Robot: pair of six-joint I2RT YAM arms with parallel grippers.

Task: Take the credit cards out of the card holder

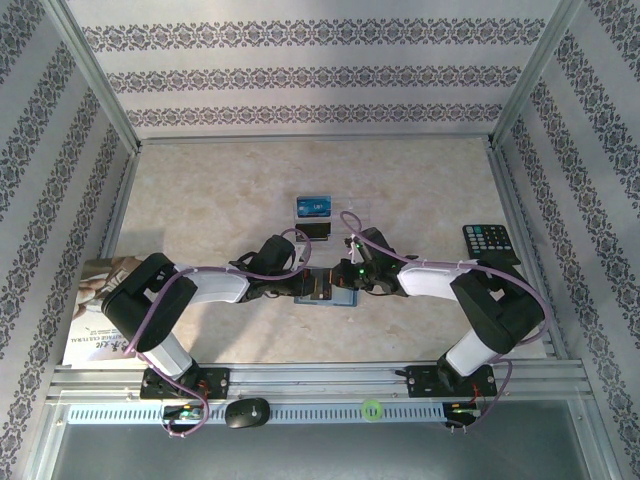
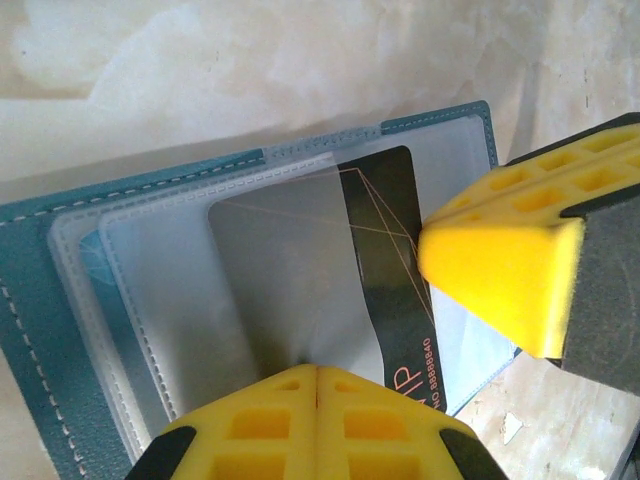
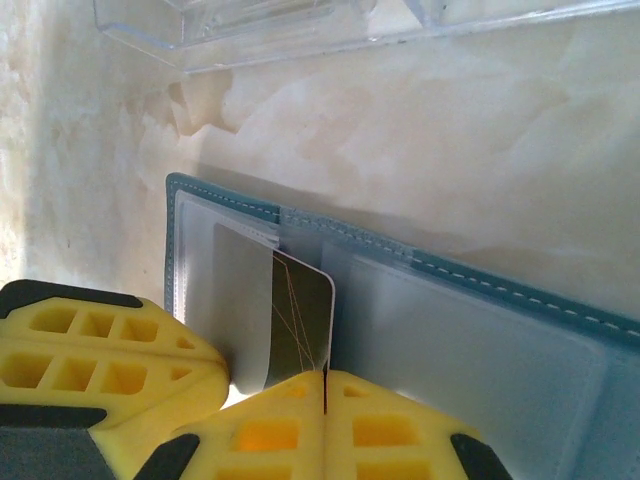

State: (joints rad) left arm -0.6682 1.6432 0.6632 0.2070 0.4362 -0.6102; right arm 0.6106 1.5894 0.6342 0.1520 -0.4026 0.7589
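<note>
Sliding out, not free yet — left gripper (image 2: 315, 372) is pinched shut on the card holder, the black card (image 2: 385, 220) half out; right gripper (image 3: 325, 378) is shut too, tip touching the card.

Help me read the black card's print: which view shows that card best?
Left wrist: the black card is close, partly out of its clear pocket, some print readable. Right wrist shows one corner. Top external shows a tiny dark patch.

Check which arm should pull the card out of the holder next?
Right, probably. The left gripper is shut over the pocketed part of the card, where it can hold the card holder. The right gripper, also shut, rests at the card's exposed end, which suits pulling better.
</note>
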